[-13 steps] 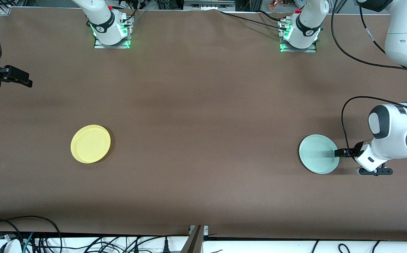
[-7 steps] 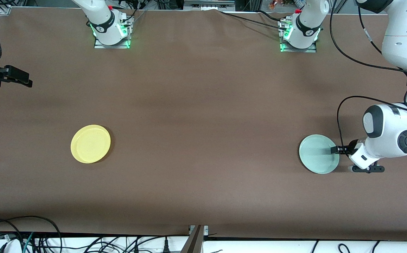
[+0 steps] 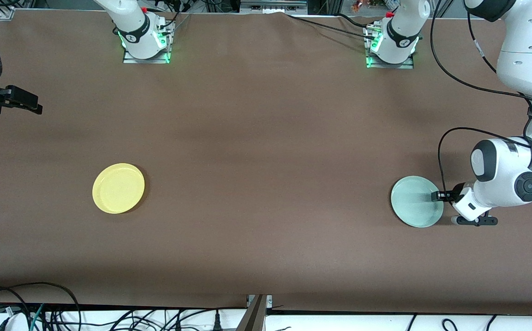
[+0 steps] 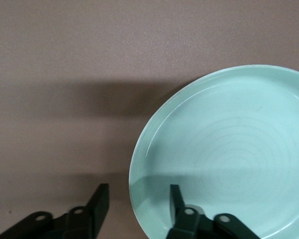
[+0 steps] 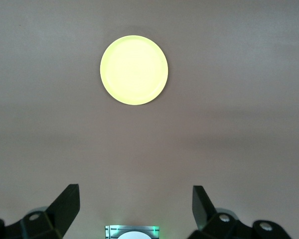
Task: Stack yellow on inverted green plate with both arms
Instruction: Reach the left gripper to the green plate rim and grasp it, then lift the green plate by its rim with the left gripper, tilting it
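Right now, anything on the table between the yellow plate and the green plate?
Nothing: the front view shows only bare brown table between the yellow plate and the green plate.

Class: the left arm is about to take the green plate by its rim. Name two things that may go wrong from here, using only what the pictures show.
1. The left end effector straddles only the edge of the green plate, one finger inside the rim, one outside. So thin a hold may slip when the plate is turned over.
2. The yellow plate lies near the right arm's end of the table, apart from the green one. The open right end effector waits above it; a long carry may tilt the plate.
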